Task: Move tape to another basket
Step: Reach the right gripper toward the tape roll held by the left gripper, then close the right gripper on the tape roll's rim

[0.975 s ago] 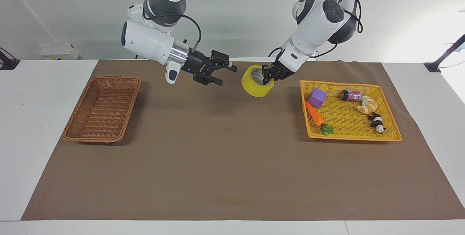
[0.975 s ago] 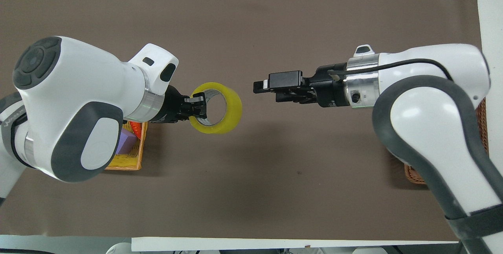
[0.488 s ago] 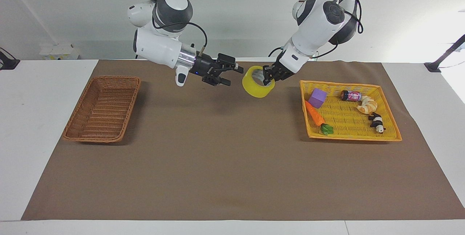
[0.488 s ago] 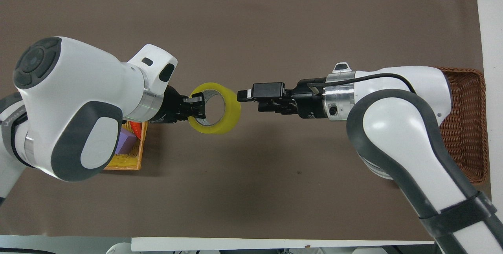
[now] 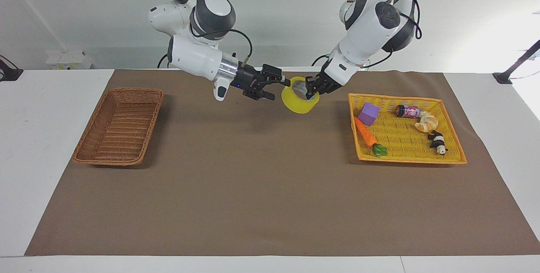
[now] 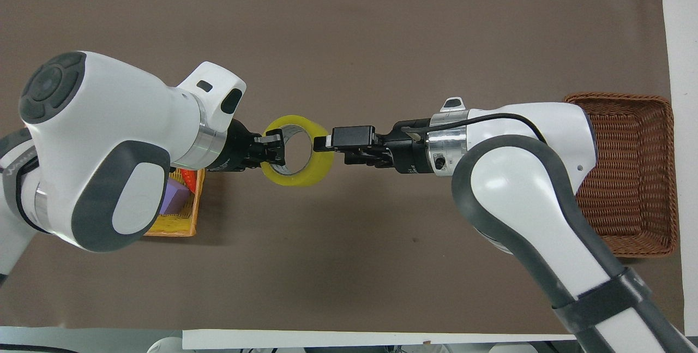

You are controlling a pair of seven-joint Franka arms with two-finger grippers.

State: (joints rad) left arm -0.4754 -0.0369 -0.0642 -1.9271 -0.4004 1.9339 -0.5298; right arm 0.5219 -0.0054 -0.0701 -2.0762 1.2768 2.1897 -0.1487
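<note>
Gripping tape (image 5: 299, 100): left hand (image 5: 311, 87), apparently firmly.

We saw the right gripper (image 5: 276, 88) (image 6: 323, 143) travel from well apart to the wide translucent yellow roll of packing tape (image 5: 298, 101) (image 6: 306, 170), until its spread fingers (image 6: 320, 141) straddled the roll's wall, leaving the brown woven wicker basket (image 6: 627, 173) uncovered in the overhead view.

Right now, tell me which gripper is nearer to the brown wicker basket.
Right. The right gripper is at the tape above the mat's middle, on the side toward the brown wicker basket; the left gripper grips the tape's other side.
</note>
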